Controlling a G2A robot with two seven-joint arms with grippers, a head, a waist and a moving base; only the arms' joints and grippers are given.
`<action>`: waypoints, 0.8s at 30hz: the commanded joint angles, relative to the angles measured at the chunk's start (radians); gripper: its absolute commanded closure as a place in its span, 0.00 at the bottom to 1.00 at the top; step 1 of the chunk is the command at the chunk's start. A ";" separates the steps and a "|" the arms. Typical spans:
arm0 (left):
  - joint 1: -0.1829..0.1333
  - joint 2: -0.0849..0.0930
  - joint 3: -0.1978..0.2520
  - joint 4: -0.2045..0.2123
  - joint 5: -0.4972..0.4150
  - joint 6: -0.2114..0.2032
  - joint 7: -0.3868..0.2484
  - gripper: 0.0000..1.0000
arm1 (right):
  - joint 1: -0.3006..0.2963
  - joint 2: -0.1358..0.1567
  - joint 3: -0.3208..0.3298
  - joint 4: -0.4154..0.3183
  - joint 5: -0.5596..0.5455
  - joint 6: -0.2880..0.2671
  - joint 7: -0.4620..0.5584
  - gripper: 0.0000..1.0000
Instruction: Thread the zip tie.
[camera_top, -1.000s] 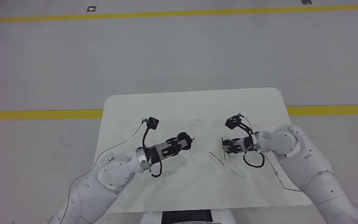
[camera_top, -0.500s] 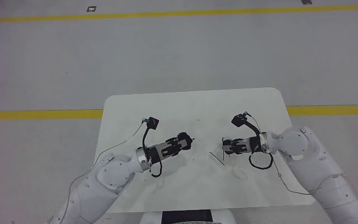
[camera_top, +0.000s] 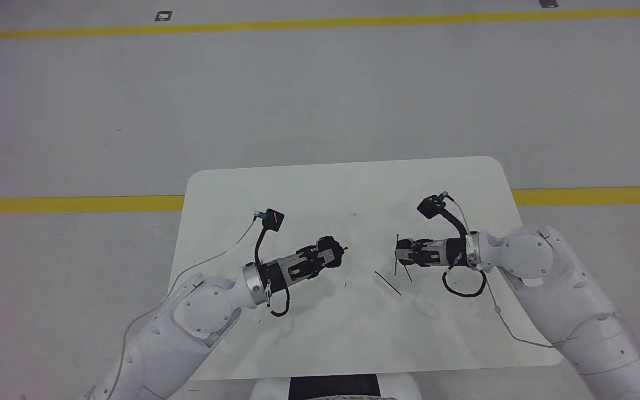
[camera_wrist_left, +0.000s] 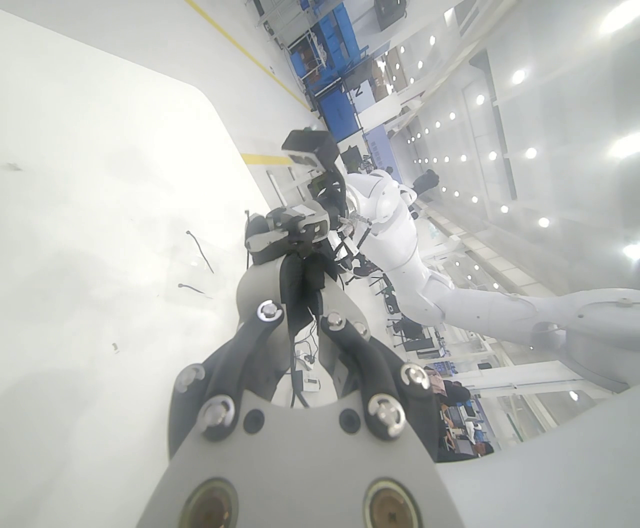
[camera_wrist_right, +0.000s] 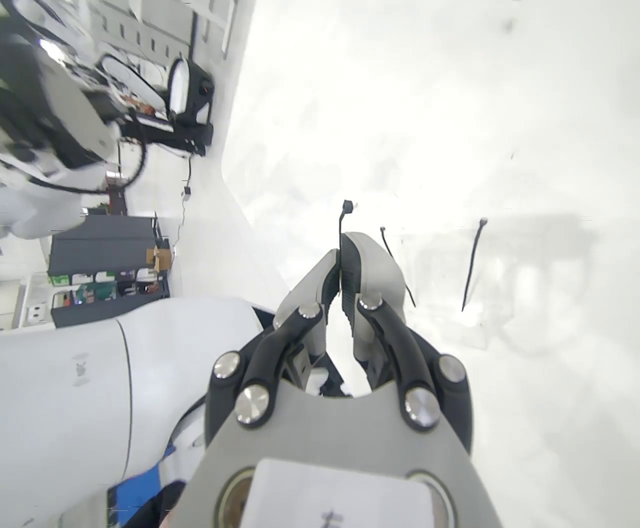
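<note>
Four zip ties are counted: one held zip tie (camera_wrist_right: 342, 227) in each gripper (camera_wrist_right: 341, 265), two loose zip ties (camera_wrist_right: 389, 245) (camera_wrist_right: 471, 265) just beyond the right one on the one table (camera_wrist_right: 450, 100). Two grippers are counted, left gripper (camera_top: 336, 252) included.

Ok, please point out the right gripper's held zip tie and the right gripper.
right gripper's held zip tie (camera_wrist_right: 341, 231), right wrist view, on the strap just beyond the fingertips.
right gripper (camera_wrist_right: 341, 256), right wrist view, midway between its fingertips.

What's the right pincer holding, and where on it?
A black zip tie, pinched by the right pincer on its strap just behind the head, which sticks out past its tips.
</note>
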 joint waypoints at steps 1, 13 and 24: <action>0.000 0.000 0.000 0.000 0.000 0.000 0.000 1.00 | -0.031 0.004 0.029 -0.059 -0.008 0.000 -0.083 1.00; 0.000 0.000 0.000 0.000 0.000 0.000 0.000 1.00 | -0.146 0.010 0.070 -0.255 0.003 0.000 -0.390 1.00; 0.000 0.000 0.000 0.000 0.000 0.000 0.000 1.00 | -0.149 0.011 0.070 -0.263 0.007 0.000 -0.393 1.00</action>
